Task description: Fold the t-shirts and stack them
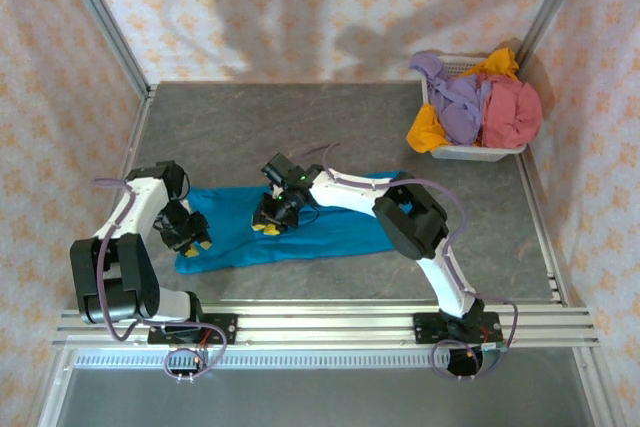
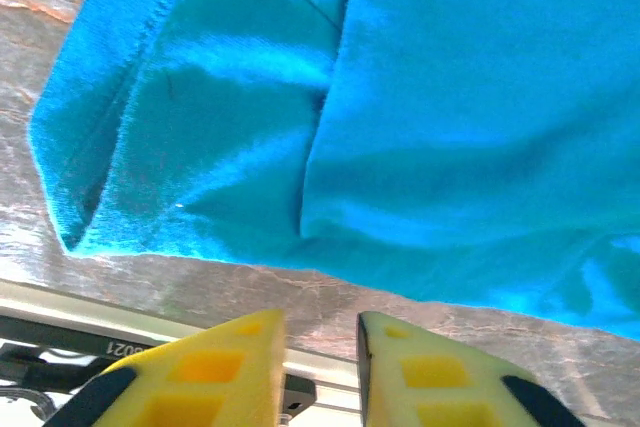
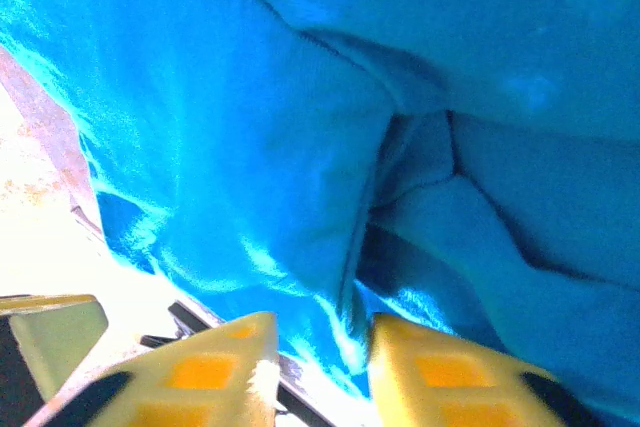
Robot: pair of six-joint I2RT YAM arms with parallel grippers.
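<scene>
A teal-blue t-shirt [image 1: 330,232] lies folded into a long flat band on the grey table, in front of both arms. My left gripper [image 1: 192,239] hangs over the band's left end. In the left wrist view its yellow fingers [image 2: 225,367] stand a little apart with the table's edge between them, and the shirt's edge [image 2: 450,127] lies just beyond the tips. My right gripper [image 1: 268,222] is low over the left-middle of the shirt. It is open, and a crease of the teal cloth [image 3: 250,147] lies just in front of the gap [image 3: 322,342].
A white basket [image 1: 465,154] stands at the back right corner. It holds a lavender t-shirt [image 1: 455,107], an orange-yellow one [image 1: 428,132] and a dusty red one [image 1: 515,112]. An aluminium rail [image 1: 320,322] runs along the table's near edge, and patterned walls close the sides.
</scene>
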